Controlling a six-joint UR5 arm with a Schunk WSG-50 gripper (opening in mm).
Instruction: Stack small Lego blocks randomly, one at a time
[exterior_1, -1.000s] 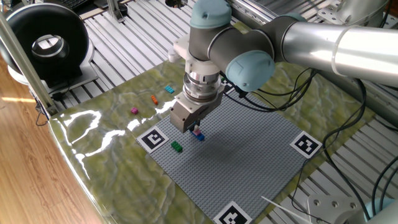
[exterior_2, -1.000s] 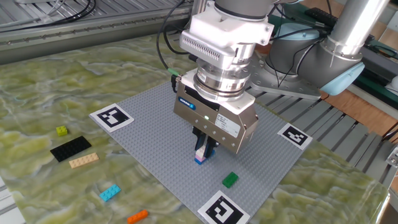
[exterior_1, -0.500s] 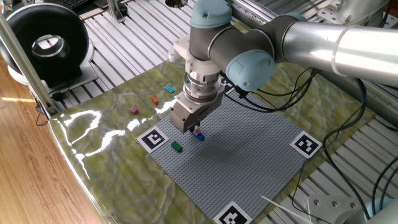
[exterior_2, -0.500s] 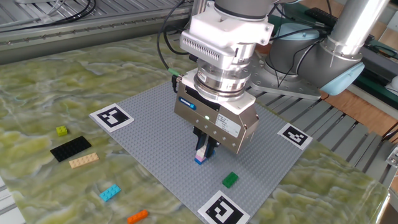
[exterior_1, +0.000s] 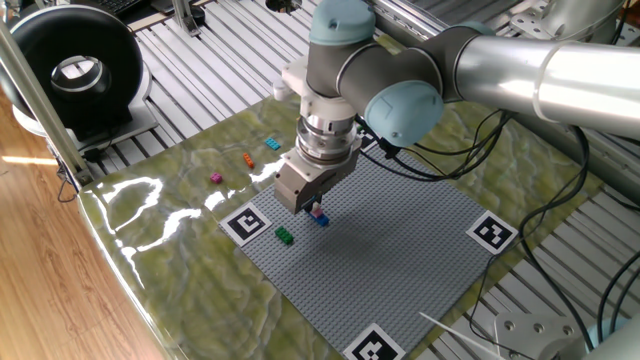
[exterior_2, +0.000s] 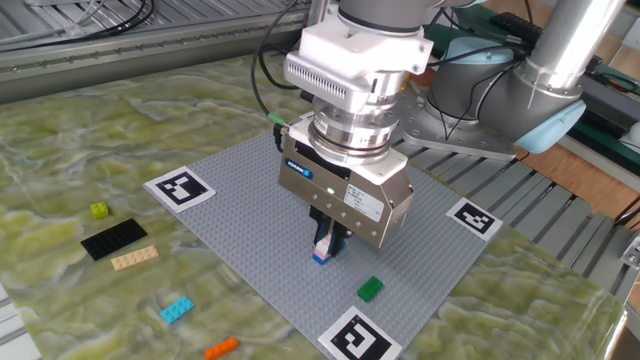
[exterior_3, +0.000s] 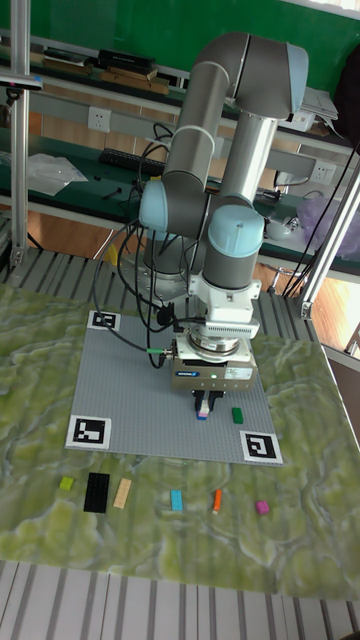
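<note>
A three-block stack (exterior_2: 320, 257), white on pink on blue, stands near the middle of the grey baseplate (exterior_2: 240, 200). The same stack (exterior_1: 320, 217) (exterior_3: 203, 413) shows in both other views. My gripper (exterior_2: 328, 243) (exterior_1: 313, 207) (exterior_3: 204, 403) hangs straight over it. Its dark fingers flank the top block closely, and I cannot make out whether they touch it. A green block (exterior_2: 371, 289) (exterior_1: 285, 235) (exterior_3: 237, 413) sits alone on the plate a short way from the stack.
Off the plate on the green mat lie a cyan block (exterior_2: 176, 310), an orange block (exterior_2: 222, 347), a magenta block (exterior_3: 262, 507), a tan piece (exterior_2: 134, 258), a black plate (exterior_2: 113, 239) and a yellow-green block (exterior_2: 99, 210). Marker tags (exterior_2: 180, 187) mark the plate's corners.
The gripper has stayed almost still over the stack. The stack and the loose blocks have stayed where they were.
</note>
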